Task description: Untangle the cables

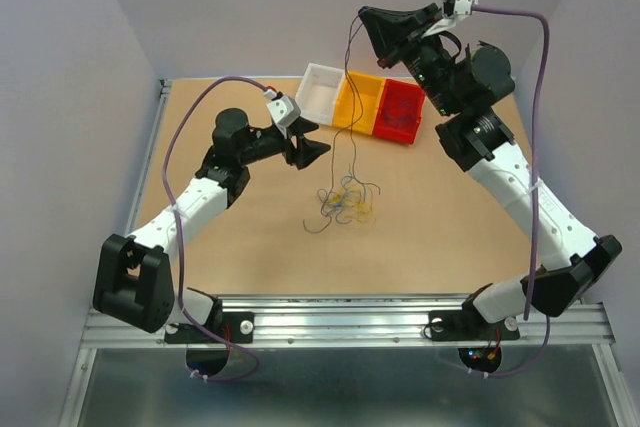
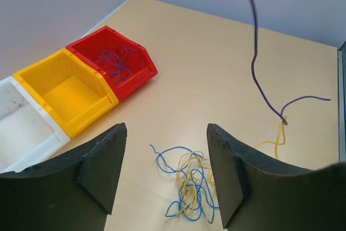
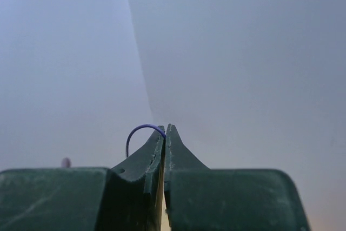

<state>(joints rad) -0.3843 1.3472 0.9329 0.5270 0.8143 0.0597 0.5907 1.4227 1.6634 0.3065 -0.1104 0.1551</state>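
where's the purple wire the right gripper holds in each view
top external: purple wire hangs from the right gripper down toward the tangle, centre
left wrist: wire drops from top edge, right of centre
right wrist: small loop at the shut fingertips
landmark: tangle, in top and left wrist only

table [image 1: 260,237] | cables [image 1: 348,202] heaped centre | white bin [image 1: 322,87], yellow bin [image 1: 352,107], red bin [image 1: 398,133] far side

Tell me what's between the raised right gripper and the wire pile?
A purple wire hangs from right gripper to pile; top view shows it.
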